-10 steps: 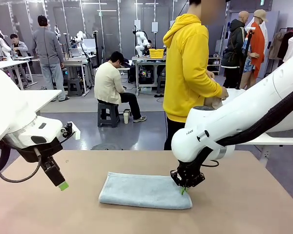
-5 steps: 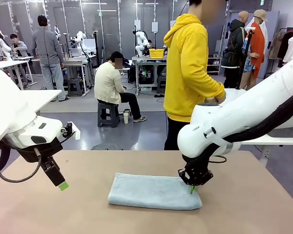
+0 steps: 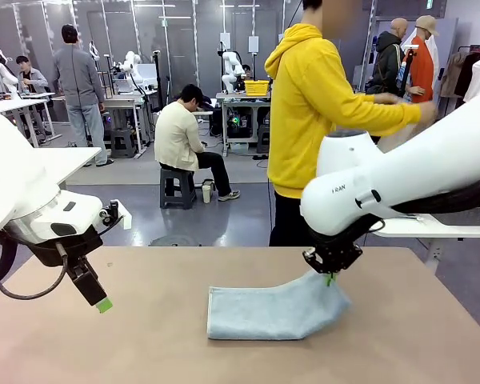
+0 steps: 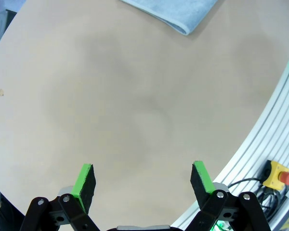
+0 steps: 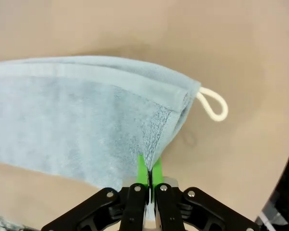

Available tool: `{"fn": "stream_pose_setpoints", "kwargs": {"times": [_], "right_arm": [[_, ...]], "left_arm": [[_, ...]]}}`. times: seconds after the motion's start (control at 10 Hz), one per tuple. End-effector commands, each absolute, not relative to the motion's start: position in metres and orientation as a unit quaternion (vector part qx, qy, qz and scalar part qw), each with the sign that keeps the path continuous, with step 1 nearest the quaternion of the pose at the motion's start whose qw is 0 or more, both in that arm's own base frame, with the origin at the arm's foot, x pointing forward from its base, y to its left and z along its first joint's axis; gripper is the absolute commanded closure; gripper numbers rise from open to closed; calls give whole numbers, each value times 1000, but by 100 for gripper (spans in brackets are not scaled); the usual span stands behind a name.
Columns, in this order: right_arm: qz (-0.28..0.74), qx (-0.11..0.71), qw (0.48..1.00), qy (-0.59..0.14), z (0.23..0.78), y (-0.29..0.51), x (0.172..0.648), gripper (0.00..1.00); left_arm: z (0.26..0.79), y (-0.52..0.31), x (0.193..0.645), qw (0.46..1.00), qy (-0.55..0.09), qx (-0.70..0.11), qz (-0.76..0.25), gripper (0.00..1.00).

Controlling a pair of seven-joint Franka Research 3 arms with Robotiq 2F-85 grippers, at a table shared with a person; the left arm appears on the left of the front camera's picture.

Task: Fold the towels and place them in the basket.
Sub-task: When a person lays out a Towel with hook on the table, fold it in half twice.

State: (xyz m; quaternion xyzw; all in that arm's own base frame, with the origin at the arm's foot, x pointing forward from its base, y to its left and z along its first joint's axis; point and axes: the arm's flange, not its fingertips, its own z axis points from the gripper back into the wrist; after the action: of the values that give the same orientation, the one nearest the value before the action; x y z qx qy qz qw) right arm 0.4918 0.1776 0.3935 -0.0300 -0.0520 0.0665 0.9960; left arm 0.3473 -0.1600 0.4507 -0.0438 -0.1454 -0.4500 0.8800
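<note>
Towel [image 5: 86, 120] – soft looped terry cloth, table [image 3: 104, 352] – smooth matt tan

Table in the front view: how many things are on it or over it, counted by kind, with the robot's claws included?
grey-blue towel: 1
claws: 2 (left claw open, right claw shut on the towel)
Total: 3

Bright, even overhead light, soft shadows, sharp focus, with wide-angle bending in both wrist views.

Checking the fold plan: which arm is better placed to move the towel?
Right, probably: the right gripper is shut on the towel, its end raised; the left gripper hangs open over the table, apart from it.
</note>
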Motion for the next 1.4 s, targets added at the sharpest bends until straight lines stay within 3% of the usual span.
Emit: {"fn": "stream_pose_setpoints", "kwargs": {"times": [0.0, 0.6, 1.3], "right_arm": [[108, -8, 994, -33, 410, 208, 484, 100], [134, 35, 990, 2, 395, 311, 489, 100], [140, 47, 988, 36, 353, 373, 506, 100]], "left_arm": [[450, -161, 348, 882, -147, -38, -446, 0], [450, -161, 348, 882, -147, -38, -446, 0], [450, -161, 348, 882, -147, -38, -446, 0]]}}
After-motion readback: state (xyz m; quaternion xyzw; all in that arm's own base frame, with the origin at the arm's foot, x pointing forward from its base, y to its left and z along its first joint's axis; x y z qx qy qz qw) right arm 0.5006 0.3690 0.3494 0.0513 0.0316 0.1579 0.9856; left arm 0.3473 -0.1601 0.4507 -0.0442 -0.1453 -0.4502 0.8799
